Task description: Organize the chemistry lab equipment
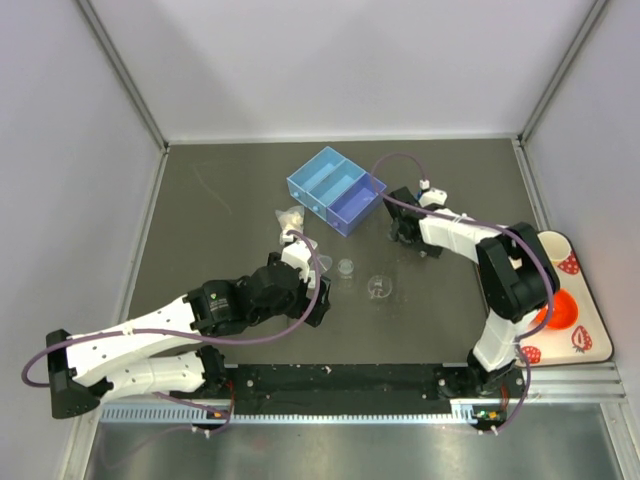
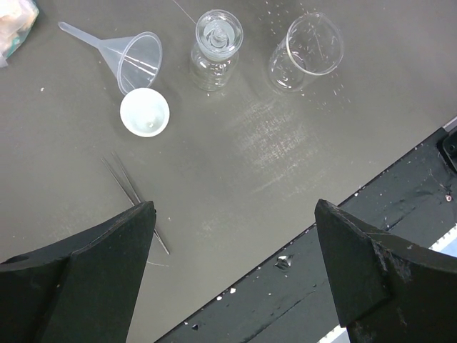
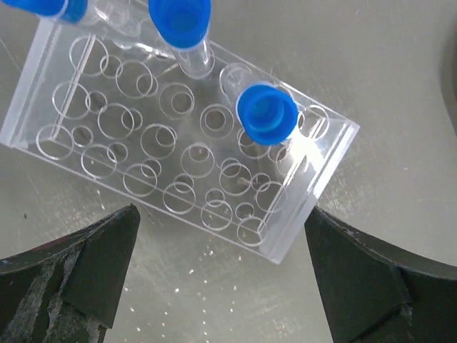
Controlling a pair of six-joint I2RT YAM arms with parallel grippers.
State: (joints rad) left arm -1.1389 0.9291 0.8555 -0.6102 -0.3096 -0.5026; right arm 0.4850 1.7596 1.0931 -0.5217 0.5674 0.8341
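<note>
In the left wrist view a clear funnel (image 2: pixel 136 57) lies on its side by a white round dish (image 2: pixel 145 112). A small stoppered flask (image 2: pixel 216 50) and a tiny beaker (image 2: pixel 307 51) stand to their right. A pair of thin tweezers (image 2: pixel 132 189) lies near my left finger. My left gripper (image 2: pixel 235 236) is open and empty, well above the table. My right gripper (image 3: pixel 221 243) is open and empty just short of the clear holed rack (image 3: pixel 178 143). The rack holds three blue-capped tubes (image 3: pixel 265 114). From above, two small clear items (image 1: pixel 345 267) (image 1: pixel 380 287) sit between the arms.
A blue divided box (image 1: pixel 335 188) stands at the back centre. A small bag (image 1: pixel 290 215) lies to its left. The strawberry tray (image 1: pixel 590 325) with an orange bowl (image 1: pixel 560 310) and a yellow mug (image 1: pixel 550 245) is at the right edge. A black rail (image 1: pixel 340 380) runs along the near edge.
</note>
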